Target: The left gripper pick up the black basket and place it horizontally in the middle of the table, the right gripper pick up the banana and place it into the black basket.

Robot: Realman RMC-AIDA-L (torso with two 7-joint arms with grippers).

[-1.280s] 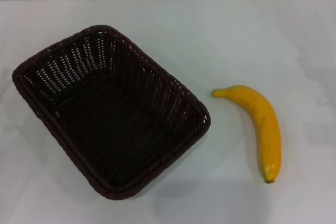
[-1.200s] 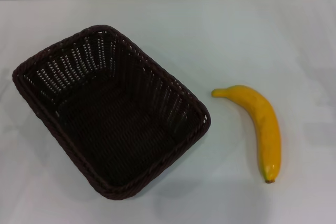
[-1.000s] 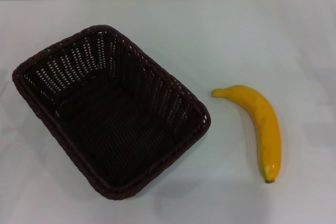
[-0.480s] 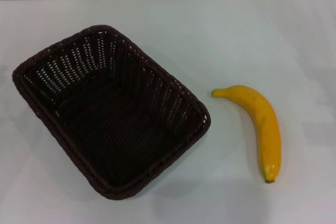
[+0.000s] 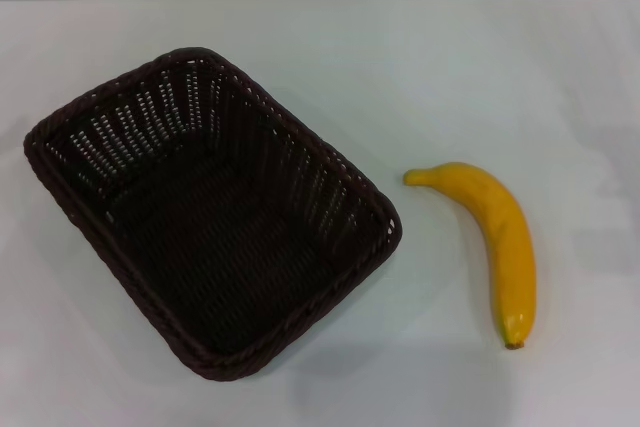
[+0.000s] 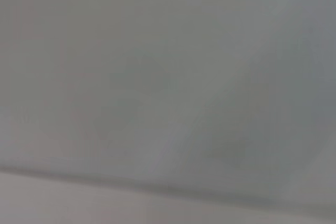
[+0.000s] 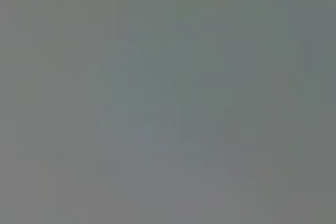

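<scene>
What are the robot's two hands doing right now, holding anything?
Left gripper: not in view in any picture.
Right gripper: not in view either.
Black basket and banana lie untouched on the table.

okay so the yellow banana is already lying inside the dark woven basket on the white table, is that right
Not quite. The head view shows the curved yellow banana lying on the plain white table, to the right of the dark woven wicker basket and apart from it. The basket is empty. Neither gripper is in view.
</scene>
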